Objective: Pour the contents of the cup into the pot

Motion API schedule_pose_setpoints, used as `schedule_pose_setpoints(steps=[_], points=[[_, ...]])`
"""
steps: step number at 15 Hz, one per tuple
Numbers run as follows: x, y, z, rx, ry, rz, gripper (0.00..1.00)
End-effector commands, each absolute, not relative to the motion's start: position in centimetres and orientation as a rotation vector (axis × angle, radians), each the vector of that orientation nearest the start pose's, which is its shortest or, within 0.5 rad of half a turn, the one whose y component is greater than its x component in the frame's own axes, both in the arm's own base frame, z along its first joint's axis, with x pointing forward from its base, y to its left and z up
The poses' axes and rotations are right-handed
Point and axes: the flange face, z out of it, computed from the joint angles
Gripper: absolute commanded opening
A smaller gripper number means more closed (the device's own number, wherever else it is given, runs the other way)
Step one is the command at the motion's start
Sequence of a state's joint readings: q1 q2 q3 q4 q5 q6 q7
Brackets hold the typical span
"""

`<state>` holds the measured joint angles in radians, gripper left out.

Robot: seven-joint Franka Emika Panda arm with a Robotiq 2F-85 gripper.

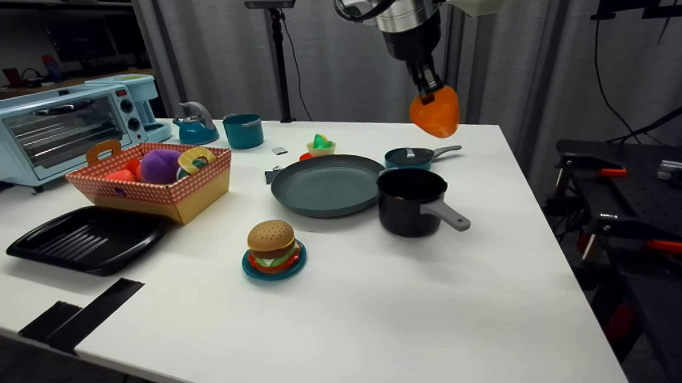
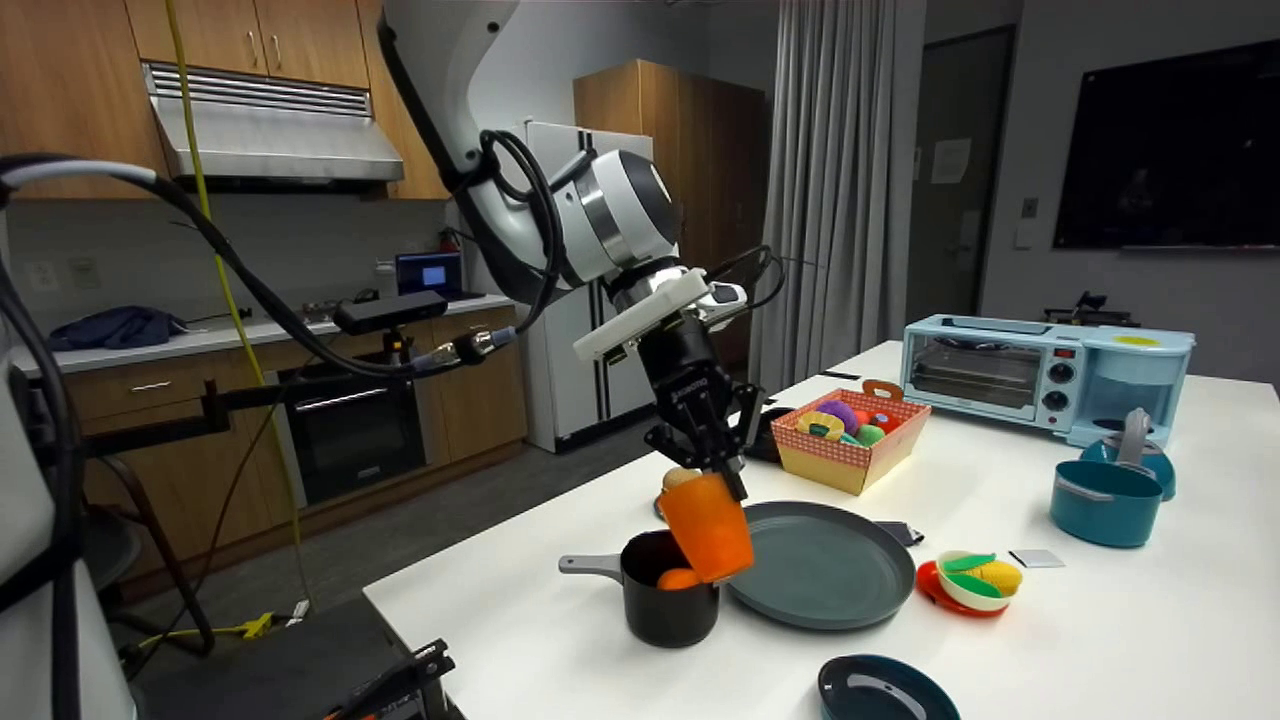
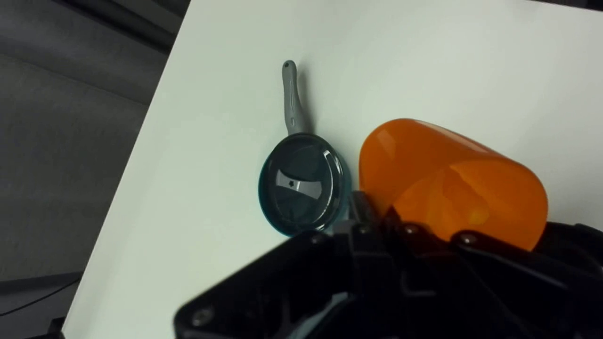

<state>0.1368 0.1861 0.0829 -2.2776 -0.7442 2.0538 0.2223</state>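
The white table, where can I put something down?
In an exterior view, a big bare patch of table lies between the burger, the black pot and the near edge; a smaller one between burger and black tray. It's crowded around the grey-green pan, with the pot, lidded pan and little bowl close by.

In the wrist view my blurred tool (image 3: 376,212) is cut off by the bottom edge and covers part of the orange cup (image 3: 445,176). In an exterior view, that cup hides most of the burger (image 2: 680,477) and some of the black pot (image 2: 668,612); I cannot identify the orange piece (image 2: 679,579) at its mouth.
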Motion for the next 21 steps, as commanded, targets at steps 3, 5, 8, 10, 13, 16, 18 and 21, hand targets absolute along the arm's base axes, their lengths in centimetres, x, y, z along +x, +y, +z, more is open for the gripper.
schedule_pose_setpoints(steps=[3,5,8,10,13,16,18,21], points=[[50.7,7.4,24.4,2.309,0.579,-0.405,0.01],[51.0,8.0,24.2,2.289,0.58,-0.42,0.01],[51.5,9.0,24.1,2.249,0.581,-0.435,0.01],[51.9,9.3,24.2,2.217,0.582,-0.448,0.01],[52.3,9.8,23.9,2.173,0.581,-0.471,0.01],[52.6,10.1,23.3,2.133,0.576,-0.507,0.01],[52.8,10.0,22.9,2.103,0.568,-0.54,0.01],[53.1,10.0,22.2,2.047,0.559,-0.587,0.01]])
